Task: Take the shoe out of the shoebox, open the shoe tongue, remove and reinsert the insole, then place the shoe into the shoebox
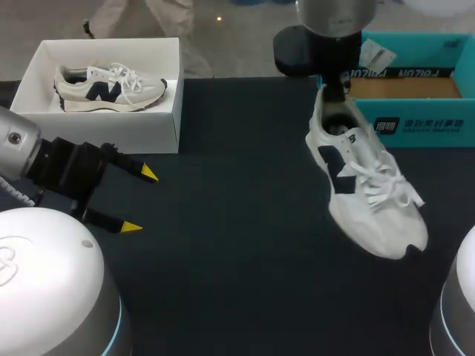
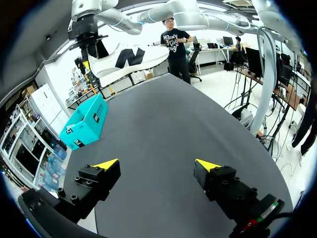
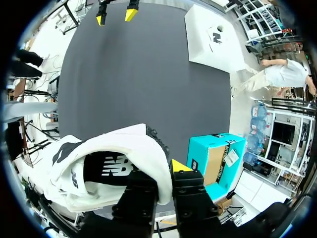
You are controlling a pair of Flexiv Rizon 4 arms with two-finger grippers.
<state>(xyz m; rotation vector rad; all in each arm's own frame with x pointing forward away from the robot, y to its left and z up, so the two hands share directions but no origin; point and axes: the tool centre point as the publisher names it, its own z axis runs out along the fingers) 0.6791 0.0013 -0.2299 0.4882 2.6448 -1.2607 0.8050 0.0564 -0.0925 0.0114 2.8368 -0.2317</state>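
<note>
Right fingers (image 3: pixel 181 166) clamp the heel of the white shoe (image 1: pixel 364 194), held above tabletop (image 1: pixel 237 252) by teal shoebox (image 1: pixel 427 126). Left fingers (image 1: pixel 148 174) spread wide, empty.

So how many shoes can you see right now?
2. One shoe lies in the white box at the table's far left. The other shoe hangs from the right gripper, by the teal box, whose inside is partly hidden.

the left arm (image 1: pixel 44 282) is clad in glossy white rounded shells edged by a blue ring; the left gripper (image 1: pixel 141 200) is built of black screwed blocks tipped yellow.
</note>
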